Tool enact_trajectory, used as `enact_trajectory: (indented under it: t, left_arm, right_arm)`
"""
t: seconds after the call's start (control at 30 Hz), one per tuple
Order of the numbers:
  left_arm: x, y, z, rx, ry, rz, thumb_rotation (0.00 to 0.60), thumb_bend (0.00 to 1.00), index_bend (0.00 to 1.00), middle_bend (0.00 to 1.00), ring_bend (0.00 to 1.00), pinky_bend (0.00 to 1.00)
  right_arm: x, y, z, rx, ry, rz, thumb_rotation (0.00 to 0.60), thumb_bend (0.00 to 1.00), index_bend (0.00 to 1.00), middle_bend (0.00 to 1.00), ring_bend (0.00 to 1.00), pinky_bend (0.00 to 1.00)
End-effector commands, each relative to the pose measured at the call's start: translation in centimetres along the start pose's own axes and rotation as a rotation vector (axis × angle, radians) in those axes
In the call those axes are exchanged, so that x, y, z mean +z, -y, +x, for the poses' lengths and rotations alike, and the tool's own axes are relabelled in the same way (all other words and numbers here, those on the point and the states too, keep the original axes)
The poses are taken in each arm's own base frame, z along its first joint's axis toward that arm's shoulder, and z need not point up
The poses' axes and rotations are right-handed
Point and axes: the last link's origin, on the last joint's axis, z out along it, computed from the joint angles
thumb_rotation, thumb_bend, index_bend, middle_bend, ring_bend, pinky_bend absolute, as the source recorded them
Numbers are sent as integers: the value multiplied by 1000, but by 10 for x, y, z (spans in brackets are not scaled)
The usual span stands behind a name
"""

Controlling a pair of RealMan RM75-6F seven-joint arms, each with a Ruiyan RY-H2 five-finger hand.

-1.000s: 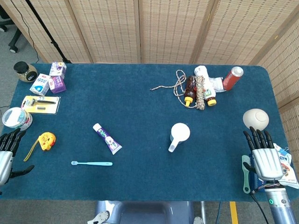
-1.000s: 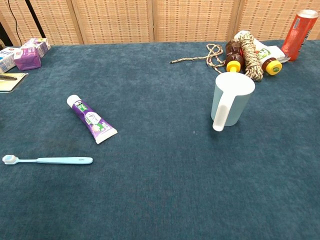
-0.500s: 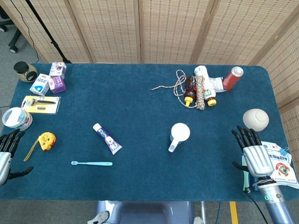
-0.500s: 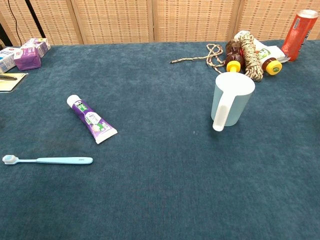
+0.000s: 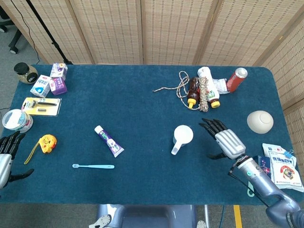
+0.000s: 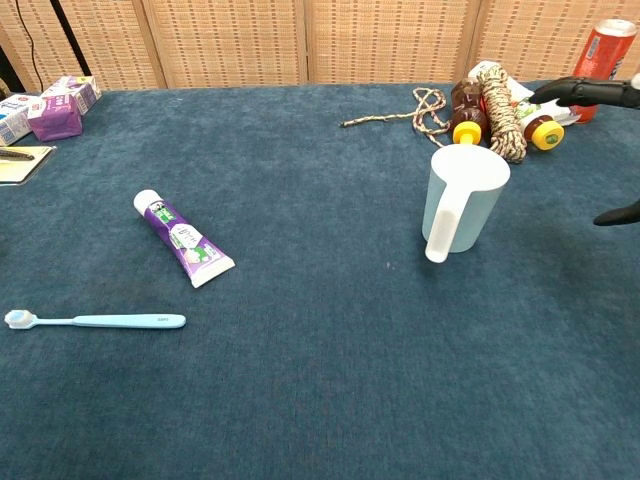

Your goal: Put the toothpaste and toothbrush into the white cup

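A white and purple toothpaste tube (image 5: pixel 109 141) (image 6: pixel 183 239) lies left of the table's middle. Below it a light blue toothbrush (image 5: pixel 93 166) (image 6: pixel 97 321) lies flat. The white cup (image 5: pixel 182 137) (image 6: pixel 461 201) stands upright right of centre, handle toward the front. My right hand (image 5: pixel 224 140) hovers open just right of the cup, fingers spread and apart from it; its fingertips (image 6: pixel 592 92) show at the chest view's right edge. My left hand (image 5: pixel 6 156) hovers open at the table's left edge, holding nothing.
A coiled rope, small brown bottles (image 5: pixel 192 92) and a red bottle (image 5: pixel 236 79) crowd the back right. A cream bowl (image 5: pixel 260 121) and packets (image 5: pixel 281 167) sit at the right edge. Boxes (image 5: pixel 49 81), a jar, a yellow tape measure (image 5: pixel 46 142) and a tub line the left side.
My right hand has swung left from the table's right edge to just beside the cup, uncovering the packets. The left hand and all objects stay put.
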Motion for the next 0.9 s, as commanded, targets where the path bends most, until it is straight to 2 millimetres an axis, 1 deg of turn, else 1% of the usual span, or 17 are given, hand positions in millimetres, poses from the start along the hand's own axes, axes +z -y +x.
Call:
enact_trajectory:
  t: [0.03, 0.17, 0.23, 0.37, 0.6, 0.67, 0.7, 0.77, 0.8, 0.87, 0.9]
  left_arm:
    - [0, -1, 0, -1, 0, 2, 600, 49, 0, 0, 0, 0]
    - [1, 0, 0, 2, 1, 8, 600, 49, 0, 0, 0, 0]
    - [2, 0, -1, 1, 5, 12, 600, 49, 0, 0, 0, 0]
    - [2, -1, 1, -9, 3, 6, 600, 49, 0, 0, 0, 0]
    - [-4, 0, 8, -30, -1, 8, 600, 49, 0, 0, 0, 0]
    - [-6, 1, 12, -30, -12, 10, 600, 49, 0, 0, 0, 0]
    - [-7, 2, 14, -29, -20, 15, 600, 49, 0, 0, 0, 0]
    - [-9, 2, 16, -33, -28, 18, 600, 49, 0, 0, 0, 0]
    - [-11, 2, 16, -39, -28, 19, 600, 49, 0, 0, 0, 0]
    - [-13, 3, 17, -44, -27, 19, 600, 49, 0, 0, 0, 0]
    - [-13, 3, 18, -45, -28, 19, 600, 49, 0, 0, 0, 0]
  right_arm:
    - [20, 6, 0, -14, 43, 32, 600, 0, 0, 0, 0, 0]
    - [38, 9, -2, -47, 106, 43, 600, 0, 0, 0, 0, 0]
    - [44, 10, -3, -57, 139, 44, 600, 0, 0, 0, 0, 0]
    - [53, 14, -5, -62, 190, 49, 600, 0, 0, 0, 0, 0]
    - [66, 20, -11, -68, 219, 60, 600, 0, 0, 0, 0, 7]
    - [70, 22, -12, -65, 223, 63, 600, 0, 7, 0, 0, 45]
    - [72, 23, -13, -66, 224, 64, 600, 0, 28, 0, 0, 94]
    - [75, 24, -14, -68, 218, 66, 600, 3, 77, 16, 0, 158]
    - [77, 25, -15, -69, 213, 67, 600, 23, 120, 46, 6, 198]
    - [79, 26, -17, -66, 202, 69, 600, 96, 202, 126, 47, 262]
    - [79, 27, -18, -62, 195, 70, 600, 157, 249, 178, 95, 304]
